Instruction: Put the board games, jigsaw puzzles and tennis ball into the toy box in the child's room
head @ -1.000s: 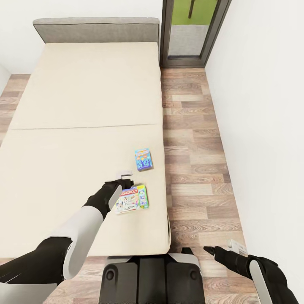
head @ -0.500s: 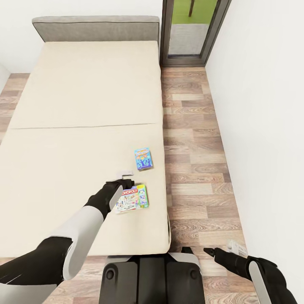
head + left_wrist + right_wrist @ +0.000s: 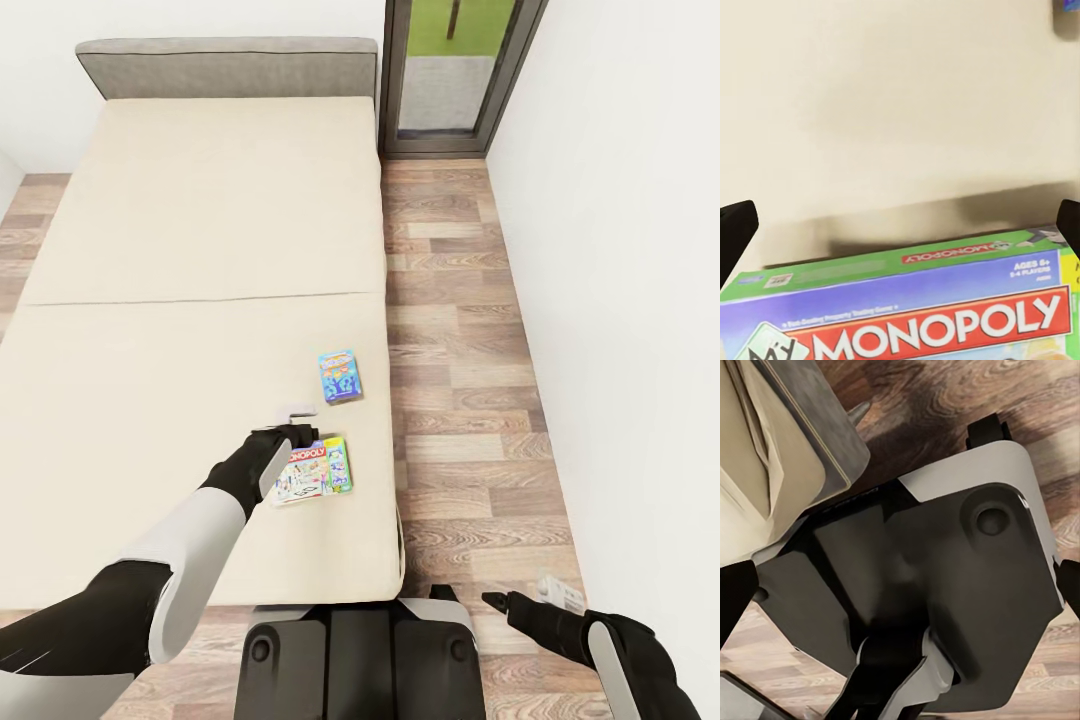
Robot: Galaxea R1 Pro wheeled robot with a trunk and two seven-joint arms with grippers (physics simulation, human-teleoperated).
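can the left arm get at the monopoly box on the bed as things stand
Probably yes: the left gripper hangs open right at the Monopoly box, near the bed edge, with nothing between them.

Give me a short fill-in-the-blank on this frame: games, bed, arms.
1. Both board games lie on the ____, near its edge by the wood floor.
2. The left gripper hovers at the box printed with the word ____.
3. The smaller blue game lies nearer the ____ than the Monopoly box does.
4. The right gripper hangs over the ____, beside the robot's base.

Missing words: bed; MONOPOLY; headboard; floor
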